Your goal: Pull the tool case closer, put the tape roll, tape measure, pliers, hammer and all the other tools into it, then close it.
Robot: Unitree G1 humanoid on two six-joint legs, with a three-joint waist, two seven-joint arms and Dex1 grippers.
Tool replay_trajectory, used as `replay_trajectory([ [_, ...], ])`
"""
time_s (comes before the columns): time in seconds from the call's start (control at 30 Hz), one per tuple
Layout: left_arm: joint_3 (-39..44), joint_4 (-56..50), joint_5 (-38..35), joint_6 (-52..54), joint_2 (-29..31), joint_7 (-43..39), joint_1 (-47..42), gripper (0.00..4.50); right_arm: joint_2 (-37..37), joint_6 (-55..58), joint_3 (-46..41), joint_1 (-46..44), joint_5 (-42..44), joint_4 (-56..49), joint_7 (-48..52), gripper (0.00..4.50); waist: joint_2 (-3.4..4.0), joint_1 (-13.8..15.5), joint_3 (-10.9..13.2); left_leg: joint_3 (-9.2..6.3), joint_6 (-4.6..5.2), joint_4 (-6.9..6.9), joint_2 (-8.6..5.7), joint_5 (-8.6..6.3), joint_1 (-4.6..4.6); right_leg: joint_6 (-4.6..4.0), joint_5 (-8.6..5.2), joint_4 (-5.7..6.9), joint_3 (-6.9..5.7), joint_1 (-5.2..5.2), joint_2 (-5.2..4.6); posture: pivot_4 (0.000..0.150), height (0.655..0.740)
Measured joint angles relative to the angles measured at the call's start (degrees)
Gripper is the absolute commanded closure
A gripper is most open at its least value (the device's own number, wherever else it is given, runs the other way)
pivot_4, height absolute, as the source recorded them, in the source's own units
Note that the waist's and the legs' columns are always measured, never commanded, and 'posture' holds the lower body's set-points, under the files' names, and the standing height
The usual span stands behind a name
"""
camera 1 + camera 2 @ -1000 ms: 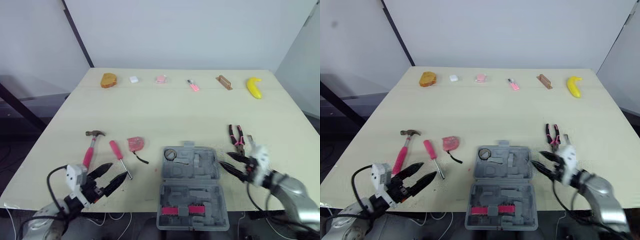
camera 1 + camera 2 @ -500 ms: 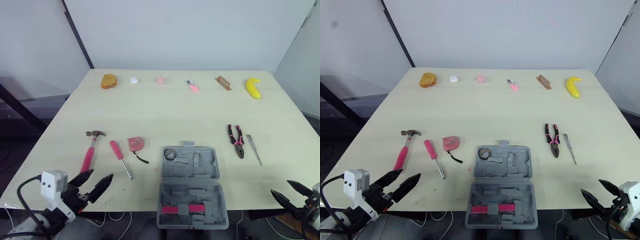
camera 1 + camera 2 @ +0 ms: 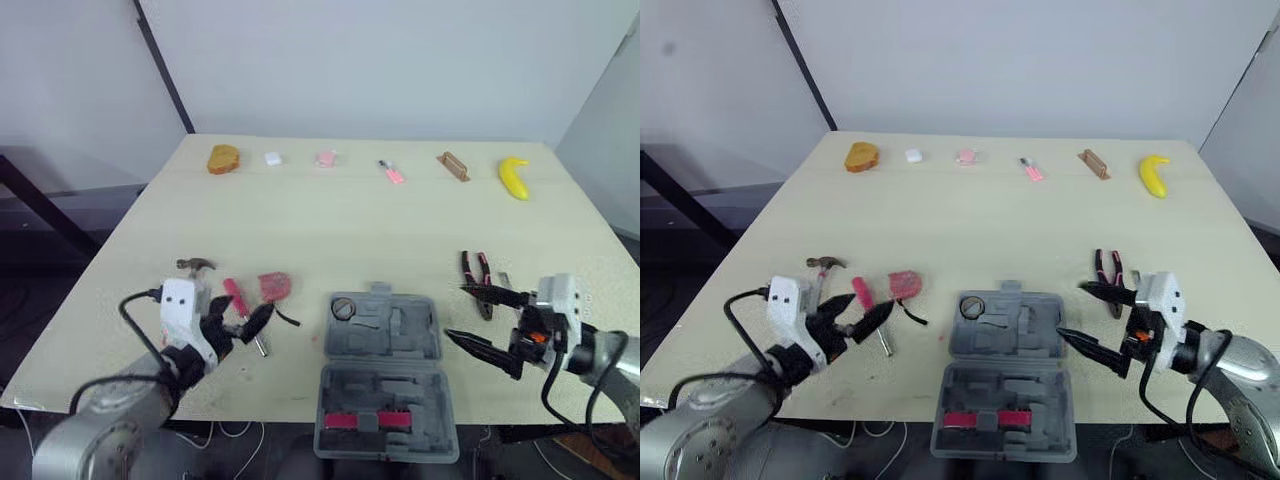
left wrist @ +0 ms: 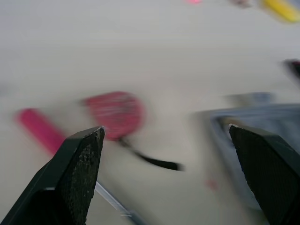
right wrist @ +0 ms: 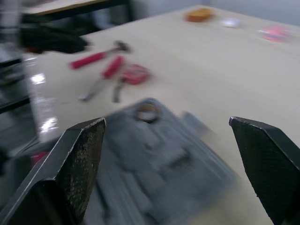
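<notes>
Two grippers, fingers spread wide and empty: the left gripper [image 3: 240, 322] hangs over the screwdriver [image 3: 231, 294] by the tape measure [image 3: 273, 285], the right gripper [image 3: 458, 313] flanks the open tool case [image 3: 385, 370] at the worktop's [image 3: 330, 220] near edge, so loading looks next, dropping onto one tool and pinching.

Lined up along far edge of pale table [image 3: 330, 220], well apart, robot's left to right: orange-brown bread-like lump [image 3: 222, 159], small white block [image 3: 273, 158], pink rounded lump [image 3: 325, 158], small pink-and-white stick [image 3: 390, 172] lying aslant, brown block [image 3: 452, 166], yellow banana [image 3: 515, 177]. Black slanted pole [image 3: 165, 65] behind far left corner, plain wall [image 3: 400, 60] beyond.
</notes>
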Motion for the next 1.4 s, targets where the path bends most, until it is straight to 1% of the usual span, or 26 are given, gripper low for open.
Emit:
replay_trajectory([
  [0.07,0.3,1.6,-0.4,2.8,0.0,1.9,-2.1,0.0,-0.5,0.9,1.4,-1.6,0.8,-0.2,0.7,0.07,-0.04,-0.1,0.0,0.04,0.0,0.02,-0.01,0.0,0.0,0.02,0.01,0.0,0.02,0.0,-0.07,0.15,0.74],
  [0.17,0.4,4.2,0.7,5.0,-0.8,4.4,-2.6,0.0,-2.1,1.0,3.9,-4.3,1.4,-0.7,4.3,0.07,-0.05,-0.4,0.0,0.03,0.0,0.03,-0.01,0.0,0.02,0.01,0.01,0.02,0.01,0.0,-0.05,0.15,0.74],
  [0.37,-1.2,7.5,4.4,4.3,-3.9,5.7,-2.3,0.0,-2.3,-0.1,5.9,-7.1,1.2,1.4,7.5,0.07,-0.08,-0.3,0.0,0.01,0.0,0.03,-0.02,0.0,0.02,0.0,0.01,0.02,-0.01,0.02,-0.06,0.15,0.74],
  [0.43,-2.4,9.8,6.6,2.4,-5.1,5.2,-2.2,0.0,-2.3,-0.9,6.0,-7.1,0.5,2.9,8.2,0.07,-0.09,-0.1,0.0,0.03,-0.01,0.04,-0.03,0.0,0.02,0.0,0.01,0.02,0.0,0.03,-0.07,0.15,0.74],
  [0.63,-6.6,12.0,10.7,-3.3,-7.9,2.1,-1.8,0.0,-2.3,-1.8,6.0,-6.9,0.0,4.2,9.1,0.07,-0.09,-0.1,0.0,0.02,-0.01,0.04,-0.02,0.01,0.02,0.0,0.02,0.03,0.0,0.03,-0.07,0.15,0.74],
  [0.9,-9.7,15.3,16.5,-10.0,-8.9,-1.2,-1.6,0.0,-2.3,-2.3,6.0,-6.4,0.0,4.2,9.0,0.07,-0.09,-0.1,0.0,0.02,-0.01,0.05,-0.02,0.01,0.02,0.0,0.02,0.03,0.0,0.03,-0.07,0.15,0.74],
  [1.0,-12.1,15.4,19.6,-12.4,-9.3,-1.5,-1.4,0.0,-2.3,-2.3,6.0,-6.1,0.0,4.1,8.8,0.07,-0.09,-0.1,0.0,0.03,-0.01,0.05,-0.02,0.0,0.02,0.01,0.02,0.03,0.0,0.03,-0.08,0.15,0.74],
  [1.17,-13.7,13.1,22.1,-13.5,-9.7,-1.3,-1.1,0.0,-2.4,-2.0,5.9,-5.8,0.1,3.6,8.4,0.07,-0.09,-0.1,0.0,0.02,-0.01,0.05,-0.01,0.0,0.02,0.01,0.02,0.03,0.01,0.03,-0.08,0.15,0.74],
  [1.3,-13.9,10.0,22.6,-12.3,-10.4,-0.2,-1.2,0.0,-2.4,-1.2,5.9,-5.9,0.4,3.3,7.8,0.07,-0.08,-0.1,0.0,0.02,0.0,0.05,-0.01,0.0,0.03,0.01,0.02,0.04,0.01,0.04,-0.08,0.15,0.74],
  [1.4,-13.9,9.5,22.6,-10.6,-11.3,0.8,-1.3,0.0,-2.4,-1.0,5.9,-6.1,0.5,3.3,7.7,0.07,-0.08,-0.1,0.0,0.02,-0.01,0.05,-0.02,0.0,0.02,0.01,0.03,0.04,0.0,0.04,-0.08,0.15,0.74],
])
